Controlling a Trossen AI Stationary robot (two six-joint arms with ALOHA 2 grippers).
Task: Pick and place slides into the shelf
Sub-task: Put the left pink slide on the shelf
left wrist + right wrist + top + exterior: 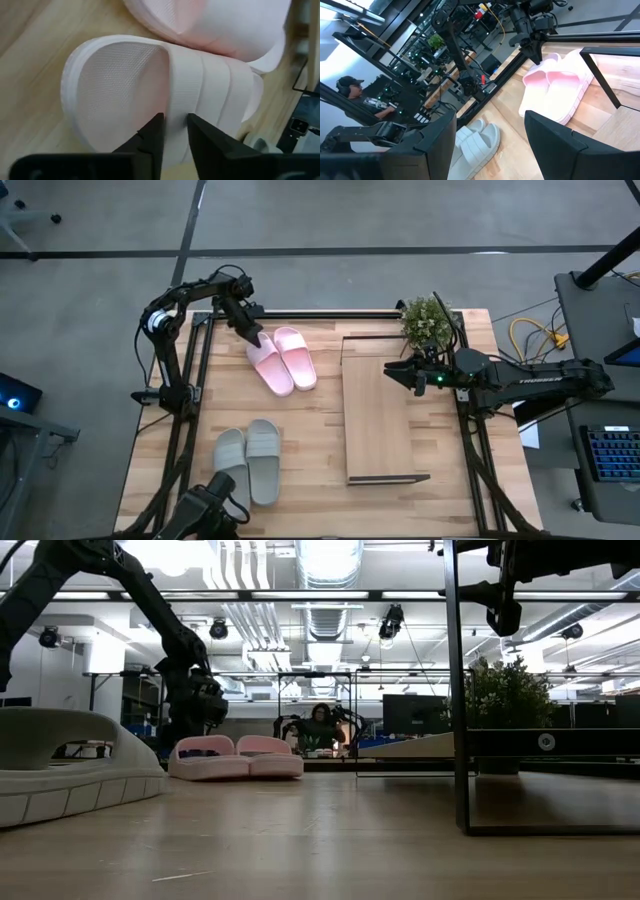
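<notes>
Two pale pink slides lie side by side at the table's far left, soles down. My left gripper (255,340) is down at the left one (270,366), its fingers (174,132) closed on the wide strap. The other pink slide (296,358) touches it on the right. A grey-green pair (248,462) rests near the front left edge. The shelf (378,420), a light-wood board in a thin black frame, lies right of centre. My right gripper (395,370) hangs open and level above the shelf's far end, holding nothing. My left gripper pinches the open edge of the left pink slide's strap (173,102) between its two fingers, one finger (152,132) under the strap inside the slide, the other (202,132) on the strap's outer face. The fingers slant down from the table's far left. The slide's sole stays on the table.
A potted plant (425,321) stands at the far right corner beside the shelf. Bare planks lie between the two pairs and between the slides and the shelf. A person (350,92) sits beyond the table in the room behind.
</notes>
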